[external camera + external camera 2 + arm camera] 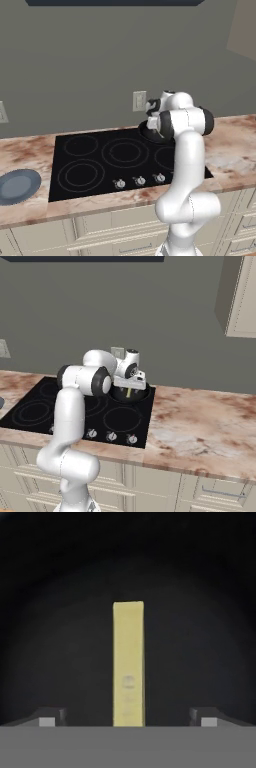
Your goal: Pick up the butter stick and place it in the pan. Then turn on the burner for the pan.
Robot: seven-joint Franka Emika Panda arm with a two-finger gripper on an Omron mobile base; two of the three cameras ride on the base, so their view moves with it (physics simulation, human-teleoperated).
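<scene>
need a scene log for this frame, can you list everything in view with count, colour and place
butter stick: one, pale yellow, against the pan's dark inside, between the spread fingertips and clear of both
pan: one, black, on the back right burner of the cooktop
cooktop: one, black glass with ring burners, set into the counter
knobs: silver, in a row along the cooktop's front edge
plate: one, blue-grey, on the counter left of the cooktop
counter: one, reddish marble
wall outlets: two, pale, on the grey wall, one behind the cooktop and one further left
gripper: one, open, over the pan
arm: one, white, dark joints
</scene>
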